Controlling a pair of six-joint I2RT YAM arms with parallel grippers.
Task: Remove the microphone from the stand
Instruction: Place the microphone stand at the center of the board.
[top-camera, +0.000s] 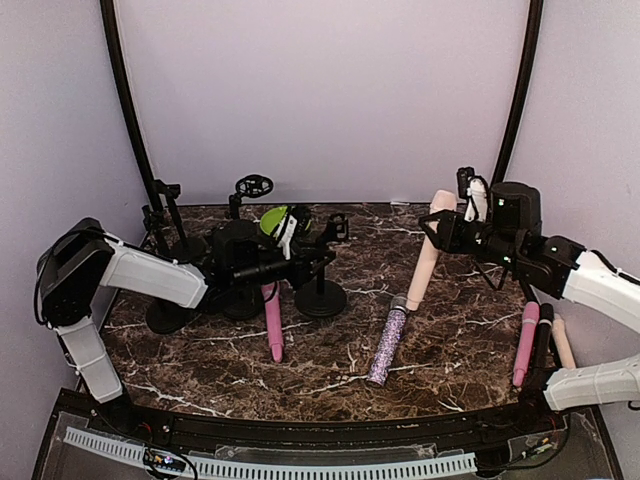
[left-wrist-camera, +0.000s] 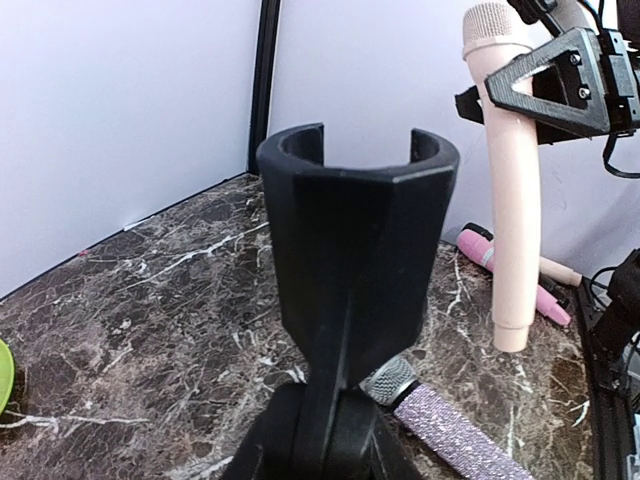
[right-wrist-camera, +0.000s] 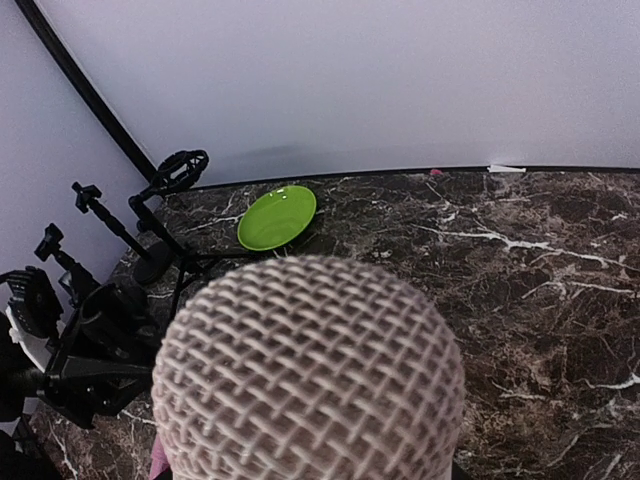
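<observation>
The left fingers (top-camera: 292, 258) sit at the black stand (top-camera: 322, 290) — whether they clamp it I cannot tell. Well to its right, free of the clip (left-wrist-camera: 355, 230), the pale microphone (top-camera: 427, 255) stands upright over the desk (top-camera: 330, 370), pinched near its head by the right fingers (left-wrist-camera: 540, 85).

- Top: high at the near edge, looking over the whole table (top-camera: 330, 350).
- Left wrist: close behind a stand (left-wrist-camera: 355, 230), facing the pale microphone (left-wrist-camera: 512, 200).
- Right wrist: atop that microphone, facing back.
</observation>
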